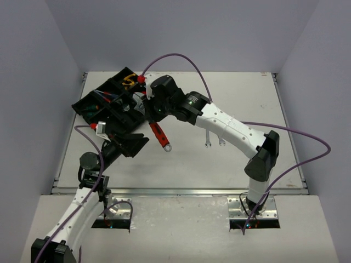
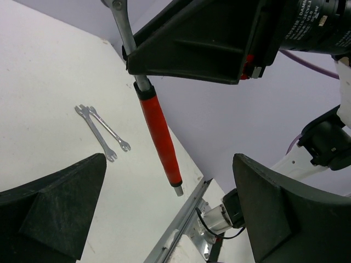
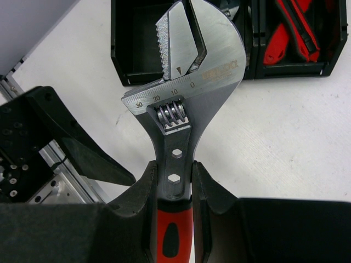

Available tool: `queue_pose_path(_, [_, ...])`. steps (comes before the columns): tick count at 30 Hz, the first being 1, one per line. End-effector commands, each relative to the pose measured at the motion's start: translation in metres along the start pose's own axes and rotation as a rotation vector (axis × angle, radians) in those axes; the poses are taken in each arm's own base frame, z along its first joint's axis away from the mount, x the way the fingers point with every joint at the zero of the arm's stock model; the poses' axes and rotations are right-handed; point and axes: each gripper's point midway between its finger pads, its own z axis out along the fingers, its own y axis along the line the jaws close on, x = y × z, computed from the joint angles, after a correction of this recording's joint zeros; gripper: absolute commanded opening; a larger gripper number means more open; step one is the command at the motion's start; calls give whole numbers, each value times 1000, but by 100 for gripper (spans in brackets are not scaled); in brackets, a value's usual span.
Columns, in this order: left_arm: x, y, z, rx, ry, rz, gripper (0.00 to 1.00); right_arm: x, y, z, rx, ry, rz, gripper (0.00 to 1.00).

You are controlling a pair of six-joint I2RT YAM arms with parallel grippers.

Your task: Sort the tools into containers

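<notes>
My right gripper (image 1: 145, 107) is shut on a red-handled adjustable wrench (image 1: 160, 135), held by the steel shank just above the red grip. In the right wrist view the gripper (image 3: 174, 178) holds the wrench's head (image 3: 193, 60) over the near edge of the black divided tray (image 3: 253, 46). The tray (image 1: 82, 104) sits at the far left and holds yellow pliers (image 1: 129, 82) and red utility knives (image 3: 290, 30). My left gripper (image 1: 133, 144) is open and empty, in front of the tray, left of the wrench's handle. The left wrist view shows the gripper (image 2: 169, 181) and the hanging wrench handle (image 2: 160, 139).
Two silver spanners (image 1: 214, 140) lie side by side on the white table right of centre, also in the left wrist view (image 2: 102, 130). The table's metal front rail (image 1: 181, 192) runs along the near edge. Purple cables arc over both arms.
</notes>
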Motion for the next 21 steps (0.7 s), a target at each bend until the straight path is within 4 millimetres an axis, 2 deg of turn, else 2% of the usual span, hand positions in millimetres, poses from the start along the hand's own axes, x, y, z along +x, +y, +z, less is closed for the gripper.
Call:
queue_pose_path(1, [-8, -21, 12, 89, -13, 48, 93, -74, 20, -29, -69, -234, 53, 0])
queue_pose_path(6, [4, -21, 32, 70, 46, 53, 89, -80, 29, -26, -92, -236, 57, 0])
queue_pose_path(11, [0, -26, 47, 67, 33, 68, 86, -81, 36, -22, -108, -235, 62, 0])
queue_pose_path(14, [-1, -25, 54, 48, 28, 68, 79, -80, 38, -21, -119, -240, 74, 0])
queue_pose_path(15, [-3, -23, 56, 38, 23, 69, 74, -79, 40, -21, -124, -242, 80, 0])
queue_pose_path(16, [-4, -22, 58, 31, 20, 67, 64, -76, 41, -19, -129, -240, 85, 0])
queue_pose_path(21, [-1, -14, 61, -1, 23, 60, 5, -77, 45, -26, -158, -263, 98, 0])
